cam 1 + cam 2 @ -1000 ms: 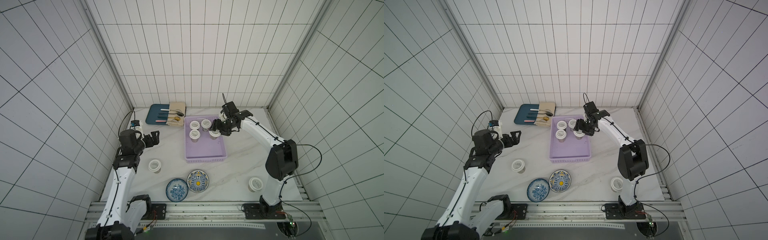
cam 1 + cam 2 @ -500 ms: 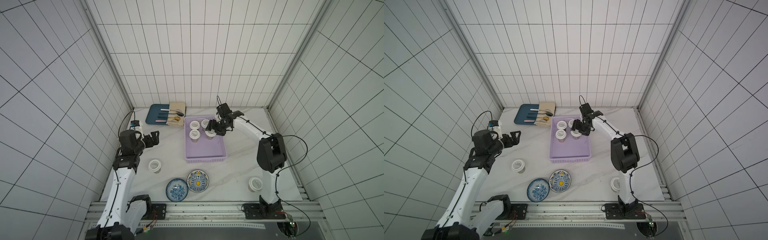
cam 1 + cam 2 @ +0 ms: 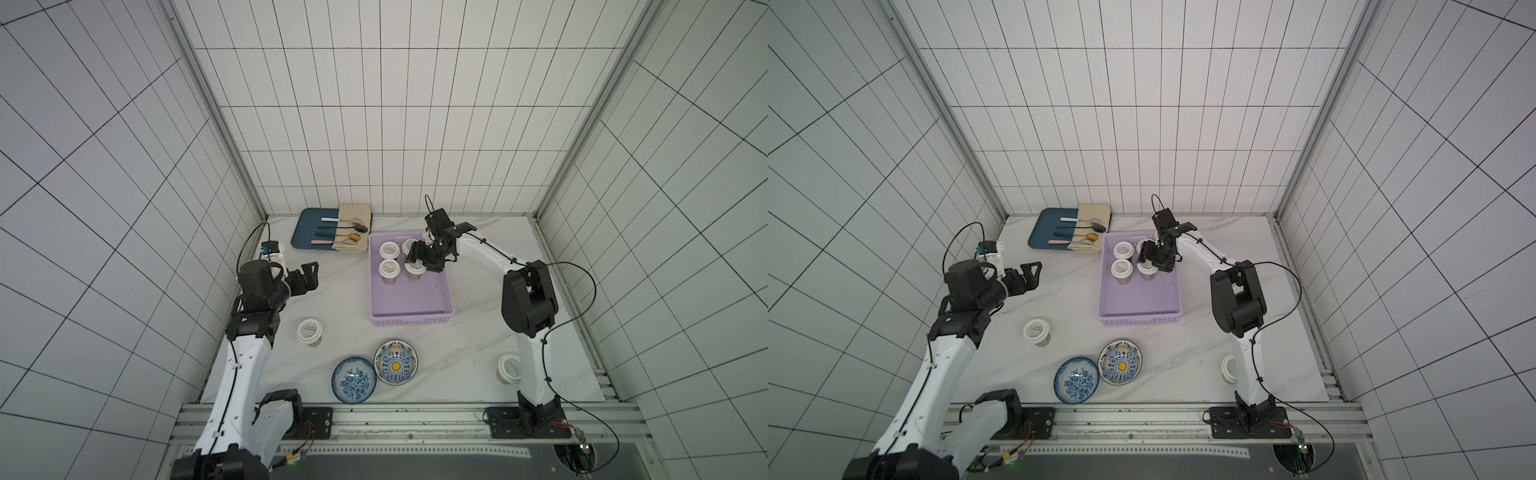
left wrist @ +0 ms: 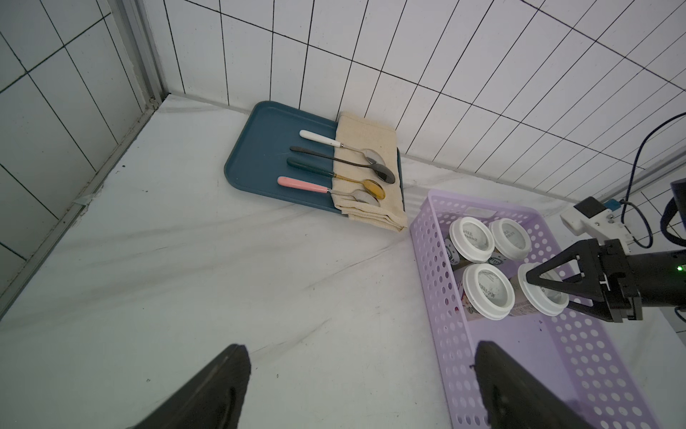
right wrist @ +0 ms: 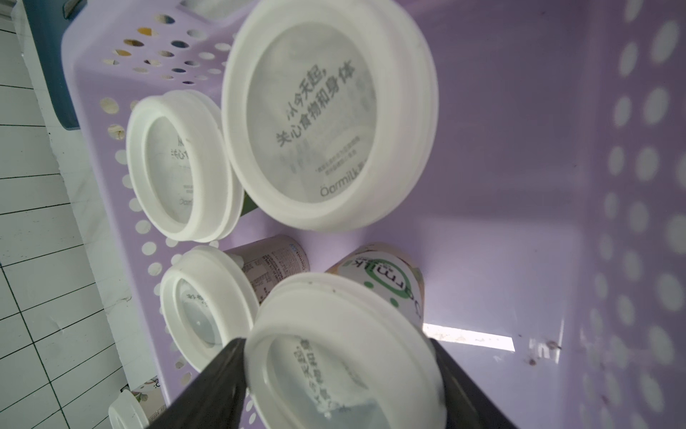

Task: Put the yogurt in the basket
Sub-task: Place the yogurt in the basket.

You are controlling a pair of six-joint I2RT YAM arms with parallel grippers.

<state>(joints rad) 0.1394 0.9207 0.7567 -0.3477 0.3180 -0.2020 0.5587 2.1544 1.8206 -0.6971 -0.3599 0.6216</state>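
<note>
A dark blue tray (image 4: 260, 148) bears a beige cloth (image 4: 365, 137) and four spoons (image 4: 300, 184); two patterned bowls (image 3: 353, 379) (image 3: 396, 362) sit adjacent.

Right gripper (image 5: 336, 345) had both fingers (image 5: 208, 390) against a yogurt cup (image 5: 345, 375) lid, inside the basket (image 5: 649, 185). From it: far cup (image 5: 330, 122) at 12 o'clock, corner cup (image 5: 178, 167) at 11, near cup (image 5: 208, 308) at 10.

The basket (image 3: 411, 320) is lilac with rows of little round holes. Each yogurt cup (image 3: 389, 249) has a white lid with grey writing. The tray (image 3: 305, 232) is dark blue. The cloth (image 3: 355, 212) is beige. The blue bowl (image 3: 353, 380) has flower shapes.
</note>
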